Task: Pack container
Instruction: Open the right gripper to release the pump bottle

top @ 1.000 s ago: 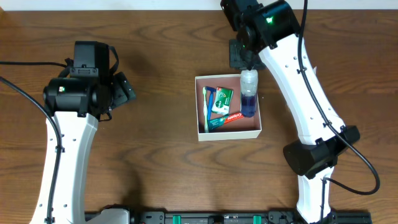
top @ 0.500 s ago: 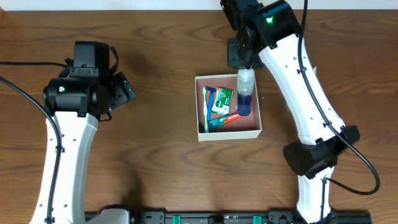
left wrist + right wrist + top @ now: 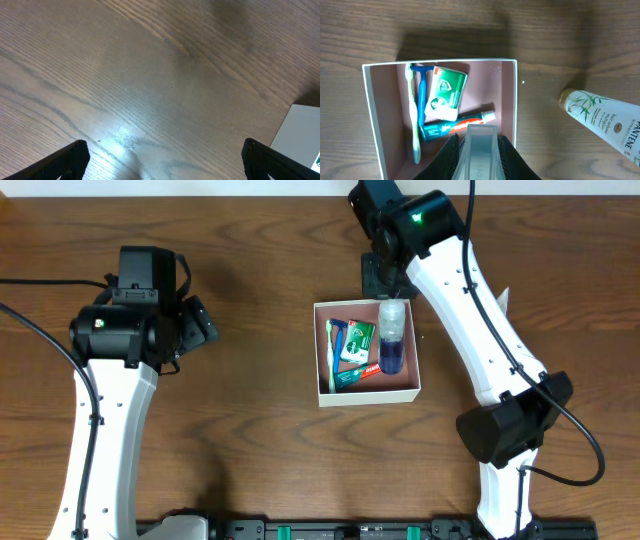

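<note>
Over square white-walled container (image 3: 367,396) | right hand (image 3: 477,159) clamps clear rounded bottle (image 3: 391,340) | left hand (image 3: 165,161) spread wide

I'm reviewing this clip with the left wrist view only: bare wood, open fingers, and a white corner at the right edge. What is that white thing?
Observer: It's the container, a shallow white-walled box. A toothbrush, razor, green packet and toothpaste tube lie inside it.
Operator: And where is the other arm?
Observer: The right gripper is shut on a clear bottle of blue liquid, over the container's right side.
Operator: Is anything not packed yet?
Observer: Yes. The right wrist view shows a Pantene bottle standing on the table outside the container, on the right arm's side.
</note>
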Tool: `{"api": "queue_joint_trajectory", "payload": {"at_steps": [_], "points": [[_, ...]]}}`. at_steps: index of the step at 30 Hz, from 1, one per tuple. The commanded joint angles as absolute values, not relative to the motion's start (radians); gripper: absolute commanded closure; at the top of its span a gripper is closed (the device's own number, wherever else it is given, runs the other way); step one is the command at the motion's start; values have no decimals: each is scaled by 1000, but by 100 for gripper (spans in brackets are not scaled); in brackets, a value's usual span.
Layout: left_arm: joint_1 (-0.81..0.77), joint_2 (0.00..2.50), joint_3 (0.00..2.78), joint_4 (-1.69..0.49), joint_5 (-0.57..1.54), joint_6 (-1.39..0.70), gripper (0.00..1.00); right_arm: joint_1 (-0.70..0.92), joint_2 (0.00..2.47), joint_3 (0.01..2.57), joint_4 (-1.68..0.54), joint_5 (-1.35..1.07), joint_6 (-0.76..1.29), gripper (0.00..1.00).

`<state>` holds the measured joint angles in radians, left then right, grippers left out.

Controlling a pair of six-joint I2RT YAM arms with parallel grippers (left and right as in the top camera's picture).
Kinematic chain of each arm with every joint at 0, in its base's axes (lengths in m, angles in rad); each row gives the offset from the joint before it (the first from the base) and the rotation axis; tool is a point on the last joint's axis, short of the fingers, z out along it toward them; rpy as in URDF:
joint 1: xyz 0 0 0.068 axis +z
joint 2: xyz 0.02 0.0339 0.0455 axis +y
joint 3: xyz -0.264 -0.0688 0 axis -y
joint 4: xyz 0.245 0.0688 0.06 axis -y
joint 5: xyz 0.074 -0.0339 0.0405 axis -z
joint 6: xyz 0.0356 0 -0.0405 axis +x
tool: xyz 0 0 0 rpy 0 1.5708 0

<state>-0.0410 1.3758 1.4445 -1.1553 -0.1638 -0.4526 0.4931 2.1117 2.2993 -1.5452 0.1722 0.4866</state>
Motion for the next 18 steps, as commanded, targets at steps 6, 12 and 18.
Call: {"api": "queue_joint_trajectory", "payload": {"at_steps": [6, 12, 18], "points": [[-37, 1378, 1446, -1159, -168, -468, 2, 484, 2070, 2294, -1526, 206, 492, 88], [-37, 1378, 1446, -1159, -169, -468, 2, 483, 2070, 2284, -1525, 199, 492, 85], [-37, 1378, 1446, -1159, -169, -468, 2, 483, 2070, 2274, -1525, 196, 492, 83]]}}
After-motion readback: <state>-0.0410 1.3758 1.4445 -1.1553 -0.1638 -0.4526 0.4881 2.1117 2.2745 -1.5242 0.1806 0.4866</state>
